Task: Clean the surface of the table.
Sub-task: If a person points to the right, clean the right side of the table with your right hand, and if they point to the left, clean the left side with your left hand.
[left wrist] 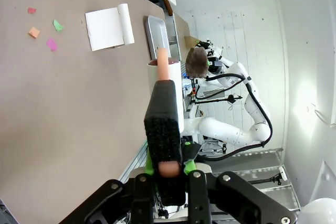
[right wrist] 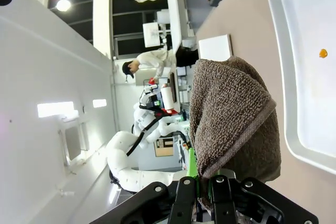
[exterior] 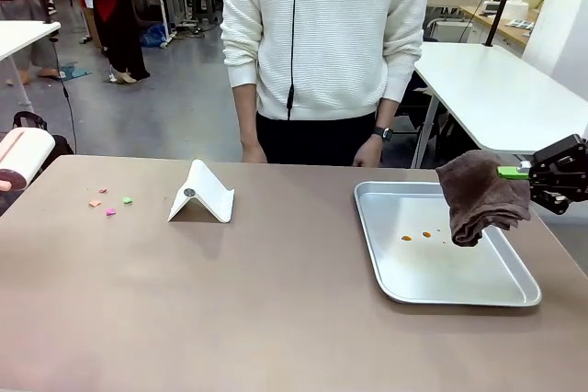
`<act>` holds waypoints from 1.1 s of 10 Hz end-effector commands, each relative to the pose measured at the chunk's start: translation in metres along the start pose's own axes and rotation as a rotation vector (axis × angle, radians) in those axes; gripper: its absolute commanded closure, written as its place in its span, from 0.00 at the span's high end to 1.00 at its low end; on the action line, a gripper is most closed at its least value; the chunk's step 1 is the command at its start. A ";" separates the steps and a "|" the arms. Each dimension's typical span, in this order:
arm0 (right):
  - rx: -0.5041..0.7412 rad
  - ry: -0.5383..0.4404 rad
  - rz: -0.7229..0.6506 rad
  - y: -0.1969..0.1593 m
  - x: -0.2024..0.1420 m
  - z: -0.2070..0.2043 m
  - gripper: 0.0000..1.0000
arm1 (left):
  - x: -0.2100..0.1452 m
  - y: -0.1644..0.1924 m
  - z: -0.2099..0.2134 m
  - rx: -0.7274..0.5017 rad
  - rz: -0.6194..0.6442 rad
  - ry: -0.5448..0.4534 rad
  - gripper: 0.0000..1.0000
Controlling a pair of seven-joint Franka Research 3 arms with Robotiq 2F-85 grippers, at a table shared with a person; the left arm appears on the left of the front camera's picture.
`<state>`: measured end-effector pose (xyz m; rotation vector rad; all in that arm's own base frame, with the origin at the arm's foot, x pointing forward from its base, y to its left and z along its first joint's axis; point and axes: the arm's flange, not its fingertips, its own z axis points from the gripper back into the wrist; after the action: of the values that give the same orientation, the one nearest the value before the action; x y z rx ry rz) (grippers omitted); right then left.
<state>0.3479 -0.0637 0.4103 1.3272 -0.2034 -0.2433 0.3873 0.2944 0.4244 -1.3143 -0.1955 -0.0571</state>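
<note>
Two tools are held ready to clean the surface. Right jaws are clamped on a cloth, left jaws on a roller.

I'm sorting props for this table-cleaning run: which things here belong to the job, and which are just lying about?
Job: table, steel tray, coloured scraps, brown cloth in the right pincer, white roller in the left pincer.
Probably just lying about: white folded stand.

The floor was grey. One white table stood far right, a second table far left. The wall was white.
</note>
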 end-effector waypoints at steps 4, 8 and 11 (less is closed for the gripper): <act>0.002 0.001 0.006 0.001 -0.008 -0.001 0.07 | 0.000 -0.002 0.000 -0.003 -0.013 0.003 0.22; 0.002 0.001 0.006 0.001 -0.008 -0.001 0.07 | 0.000 -0.002 0.000 -0.003 -0.013 0.003 0.22; 0.002 0.001 0.006 0.001 -0.008 -0.001 0.07 | 0.000 -0.002 0.000 -0.003 -0.013 0.003 0.22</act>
<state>0.3479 -0.0637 0.4103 1.3273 -0.2034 -0.2432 0.3873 0.2944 0.4244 -1.3143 -0.1955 -0.0571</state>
